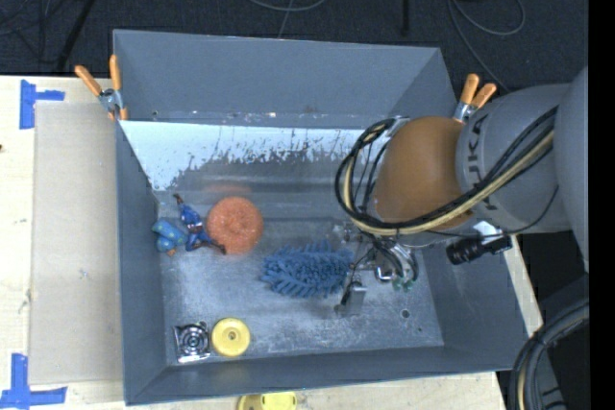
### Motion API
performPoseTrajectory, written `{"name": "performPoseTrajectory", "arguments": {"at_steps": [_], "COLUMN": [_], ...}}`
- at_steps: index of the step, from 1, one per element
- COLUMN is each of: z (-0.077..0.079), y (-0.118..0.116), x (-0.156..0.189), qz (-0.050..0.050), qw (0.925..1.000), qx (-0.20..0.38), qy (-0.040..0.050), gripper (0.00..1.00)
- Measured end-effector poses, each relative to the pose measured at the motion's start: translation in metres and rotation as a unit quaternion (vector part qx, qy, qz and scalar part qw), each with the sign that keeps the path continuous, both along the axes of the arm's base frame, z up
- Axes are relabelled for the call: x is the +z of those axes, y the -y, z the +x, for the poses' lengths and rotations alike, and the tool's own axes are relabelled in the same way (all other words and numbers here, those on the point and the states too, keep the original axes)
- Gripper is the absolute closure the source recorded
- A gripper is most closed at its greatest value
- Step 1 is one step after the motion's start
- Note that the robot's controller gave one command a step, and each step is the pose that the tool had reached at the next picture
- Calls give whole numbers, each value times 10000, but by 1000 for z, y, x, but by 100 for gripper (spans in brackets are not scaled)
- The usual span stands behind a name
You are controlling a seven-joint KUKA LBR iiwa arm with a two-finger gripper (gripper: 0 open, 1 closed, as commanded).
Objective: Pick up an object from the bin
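Right of centre on the floor of the grey bin [279, 82]: gripper [357, 291], low down, pointing toward the lower left of the frame. Just beside it, on its left, a blue brush [304, 270] with many short bristles, lying flat near the middle of the floor and a little toward the lower edge. Right end of the brush at the gripper's tip (touching or merely close, cannot tell). Open or closed state of the gripper likewise impossible to tell from this angle. Above the gripper, toward the right of the frame, an orange cover [415, 170] on the wrist, ringed by looped black and yellow cables [357, 170], and behind that the thick grey arm [538, 173] entering from the right edge.

Left of the brush, well apart from the gripper, an orange ball [235, 224] with a rough surface. Touching or nearly touching its left side, a small blue toy figure [179, 231] lying on the floor. Down in the lower left corner of the bin, a yellow disc [231, 337] and, just beside it on the left, a small round metal piece [192, 339]. Rest of the floor speckled with pale scuffs.
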State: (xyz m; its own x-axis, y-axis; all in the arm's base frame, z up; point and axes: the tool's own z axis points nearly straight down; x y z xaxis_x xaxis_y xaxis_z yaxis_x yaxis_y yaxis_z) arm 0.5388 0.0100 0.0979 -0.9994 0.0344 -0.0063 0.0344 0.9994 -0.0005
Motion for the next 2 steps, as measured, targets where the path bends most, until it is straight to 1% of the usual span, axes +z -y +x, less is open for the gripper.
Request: {"name": "performPoseTrajectory", "arguments": {"at_steps": [1, 2], "z": [1, 5], "y": [-16, -33], "x": [-15, -28], "qz": [8, 3], "qw": [10000, 9893], "qx": [0, 1460], "qy": [-23, -28], "gripper": [0, 100]}}
